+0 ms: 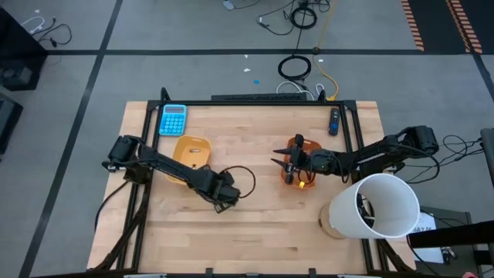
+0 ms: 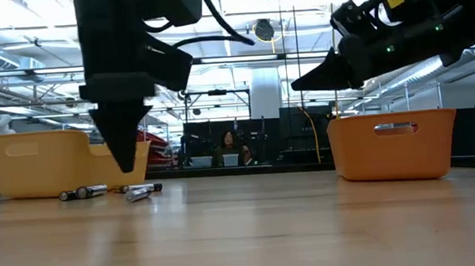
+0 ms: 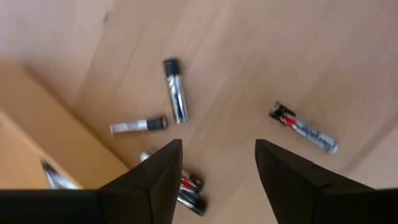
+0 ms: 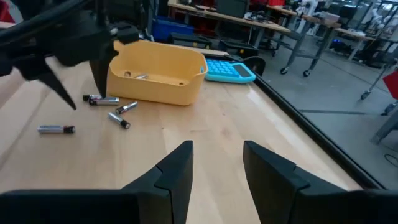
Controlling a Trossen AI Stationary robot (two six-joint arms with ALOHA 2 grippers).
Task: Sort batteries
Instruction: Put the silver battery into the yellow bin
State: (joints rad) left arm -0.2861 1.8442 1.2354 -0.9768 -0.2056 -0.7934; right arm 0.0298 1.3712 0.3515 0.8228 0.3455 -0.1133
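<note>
The pale wooden table (image 1: 255,224) has a black metal frame (image 1: 255,102) along its far edge and sides; its near half lies mostly bare, giving the arms free room there. A big white cylindrical bucket (image 1: 378,205) sits at the near right corner, close beside the right arm.

The yellow plastic tray (image 4: 158,71) stands left of centre, near a light-blue calculator (image 1: 173,120) at the far left corner. At least one small battery lies inside it by the wall. The orange plastic tray (image 2: 393,143) stands right of centre; from above, something lies in it, too small to make out.

The left gripper (image 3: 214,165) hovers low over the table just beside the yellow tray, its jaws spread apart with nothing between them. The right gripper (image 4: 214,165) hangs above the orange tray, jaws parted and empty.

The slim silvery batteries (image 3: 176,90) lie loose on the wood beneath the left gripper, next to the yellow tray's wall, scattered and pointing different ways.
</note>
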